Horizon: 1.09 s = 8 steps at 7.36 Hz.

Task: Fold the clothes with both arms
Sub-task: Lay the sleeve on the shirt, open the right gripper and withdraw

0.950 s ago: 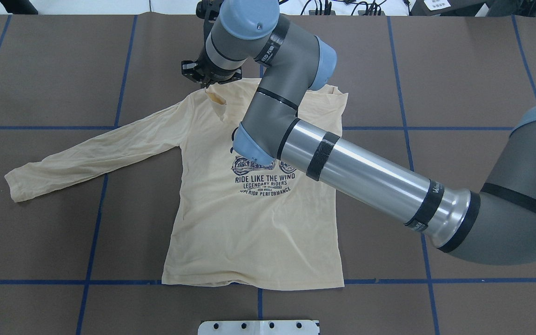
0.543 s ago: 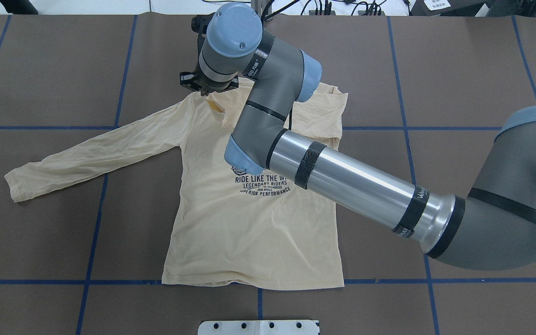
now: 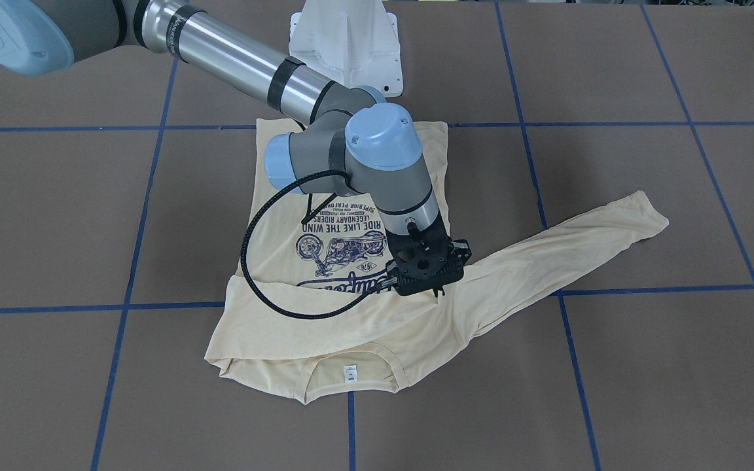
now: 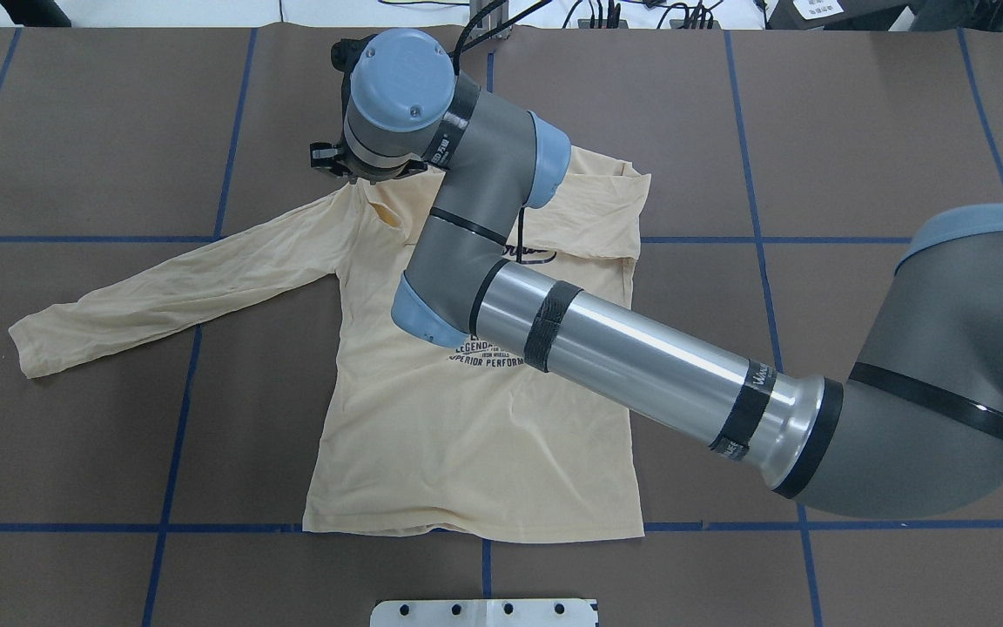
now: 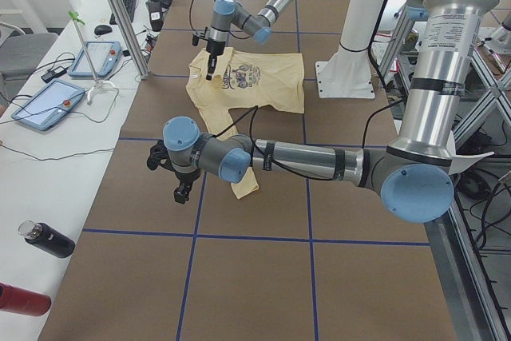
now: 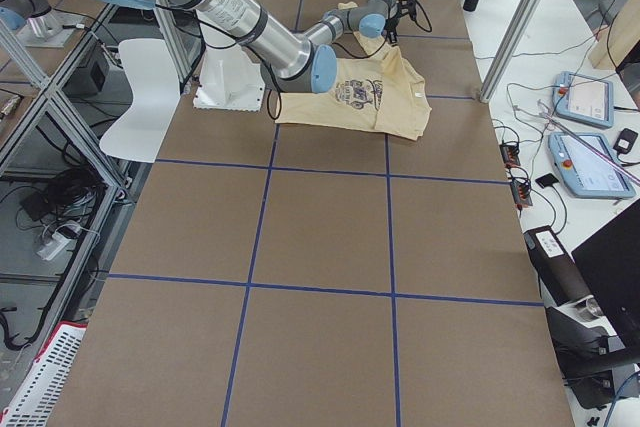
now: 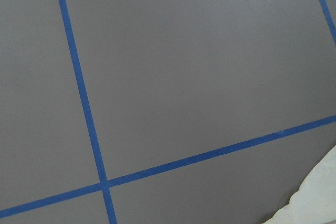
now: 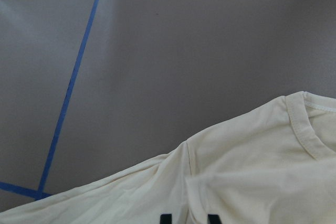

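Observation:
The cream-yellow shirt [image 4: 467,435] lies print-up on the brown table, hem towards the robot. Its right sleeve [image 4: 171,287] stretches out to the side. Its left sleeve is folded across the chest [image 3: 364,314], covering part of the navy print [image 3: 338,252]. My right gripper [image 3: 438,290] reaches across to the shirt's right shoulder, points down and is just starting to open at the folded sleeve's end [image 4: 387,218]. The neck label [image 3: 351,373] shows at the collar. My left gripper [image 5: 182,189] hovers over bare table just beyond the right sleeve's cuff [image 5: 243,185]; it is open.
The white pedestal base [image 3: 344,46] stands behind the hem. Blue tape lines [image 4: 179,392] cross the table. A side table with tablets [image 5: 44,101], a bottle [image 5: 46,239] and a metal post [image 5: 120,13] runs along the far edge.
My right gripper has moved towards the overhead view's left, pulling the sleeve's end along with it. The arm now hides more of the print. The outstretched right sleeve has not moved.

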### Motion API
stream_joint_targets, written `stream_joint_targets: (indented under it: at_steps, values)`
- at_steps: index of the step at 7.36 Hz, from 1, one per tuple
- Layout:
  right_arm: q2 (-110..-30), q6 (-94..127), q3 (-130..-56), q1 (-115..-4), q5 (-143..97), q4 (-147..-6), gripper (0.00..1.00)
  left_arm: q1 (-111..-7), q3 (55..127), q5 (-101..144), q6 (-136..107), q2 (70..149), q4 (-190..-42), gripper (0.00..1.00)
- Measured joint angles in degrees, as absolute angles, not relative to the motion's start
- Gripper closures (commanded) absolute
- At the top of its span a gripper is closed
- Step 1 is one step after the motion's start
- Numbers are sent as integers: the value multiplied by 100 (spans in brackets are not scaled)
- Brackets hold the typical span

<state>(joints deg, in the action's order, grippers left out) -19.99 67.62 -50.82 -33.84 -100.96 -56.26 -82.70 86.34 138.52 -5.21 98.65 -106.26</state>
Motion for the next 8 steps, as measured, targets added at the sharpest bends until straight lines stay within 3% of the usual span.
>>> stream_joint_targets:
  at_steps: [4, 6, 8]
  values:
    - [-2107, 7982, -5400, -3312, -9767, -5847, 1, -8269, 8636, 13844, -572, 9875, -10648, 0]
    - [-2583, 7796, -6502, -3421, -10013, -7025, 1, -8244, 8674, 13736, -1110, 9789, -11163, 0]
    - [-3218, 7074, -7755, -3670, -10439, -8472, 0, -7880, 8706, 13257, -2586, 9391, -12570, 0]
